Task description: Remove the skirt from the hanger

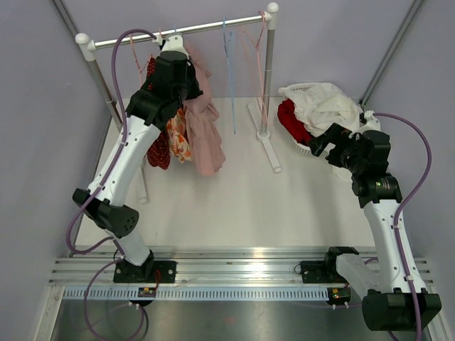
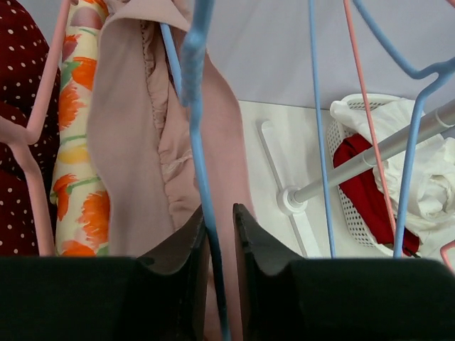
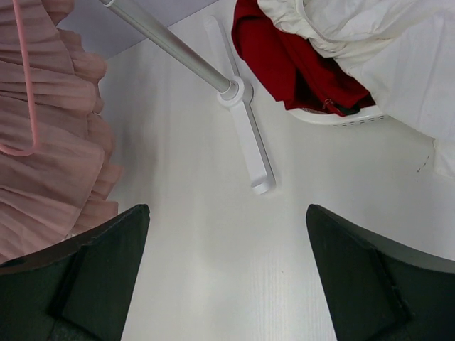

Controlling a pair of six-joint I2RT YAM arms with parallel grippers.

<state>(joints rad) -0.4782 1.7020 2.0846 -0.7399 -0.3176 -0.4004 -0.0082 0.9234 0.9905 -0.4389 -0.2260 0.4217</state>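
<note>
**mo:** what's the setup like here?

**jax:** Flat white tabletop boxed in by pale lilac walls. At the back there's a silver clothes rail with white knob ends, and its white foot bar lies on the table. Over on the right sits a white perforated plastic laundry basket stuffed with red and white cloth.

**mo:** and the skirt?

**jax:** The pale pink gathered skirt is hanging off the rail on the left side. It's right beside an orange-and-yellow floral garment and a dark red polka-dot one.

**mo:** what are the grippers up to?

**jax:** The left gripper is up at the rail against the skirt. Its jaws are narrow, with the thin light-blue wire hanger running straight down between them. The wire looks like it's against one finger with a sliver of gap on the other side. Honestly I can't tell from this angle if it's actually pinched.

**mo:** right one?

**jax:** The right gripper is spread wide and holding nothing. It hangs over bare table near the basket, well apart from the skirt.
</note>
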